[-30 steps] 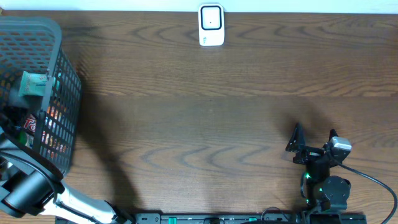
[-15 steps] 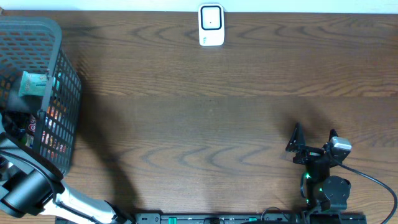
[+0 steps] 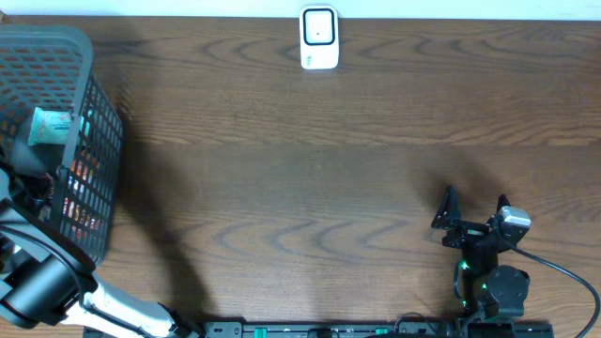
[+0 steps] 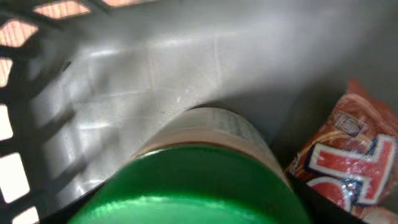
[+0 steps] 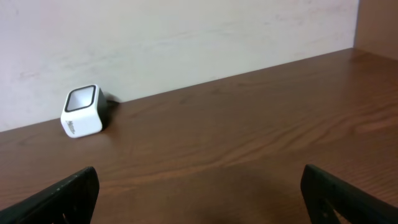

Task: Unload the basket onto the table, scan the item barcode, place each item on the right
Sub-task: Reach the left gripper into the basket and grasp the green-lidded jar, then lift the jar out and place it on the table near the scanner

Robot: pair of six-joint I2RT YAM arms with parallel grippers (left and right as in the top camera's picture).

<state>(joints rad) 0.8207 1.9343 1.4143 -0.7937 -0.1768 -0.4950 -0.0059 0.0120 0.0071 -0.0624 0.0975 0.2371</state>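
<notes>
Left hand (image 3: pixel 23 174): down inside the basket (image 3: pixel 94 141) at the far left of the table (image 3: pixel 300 169); arm reaches in from the bottom-left corner. Fingers not visible in the left wrist view and mostly hidden by the basket from overhead, so I can't tell whether it is open, closed or gripping.

Left wrist view: canister (image 4: pixel 217 127) fills the lower frame, right up against the camera. Pale body, green lid (image 4: pixel 186 186) facing the lens. It sits on the grey basket floor, and contact with the hand can't be confirmed. No barcode readable from here, as the label print is blurred.

Just to the right of the canister: 1 red snack bag (image 4: pixel 348 155) with white lettering, lying in the basket. Overhead also shows 1 teal box (image 3: pixel 52 125) in the basket, toward the back.

Right hand (image 3: pixel 474 208): open, jaws wide, holding nothing. It hangs low over the table's front-right area, well apart from the basket. Both finger tips show at the bottom corners of the right wrist view, with bare wood between them.

Scanner (image 3: pixel 319 38): small white unit, upright at the table's back edge, centre, by the wall. Right wrist camera sees it far off at upper left (image 5: pixel 83 111). It is well apart from both hands and the canister.
</notes>
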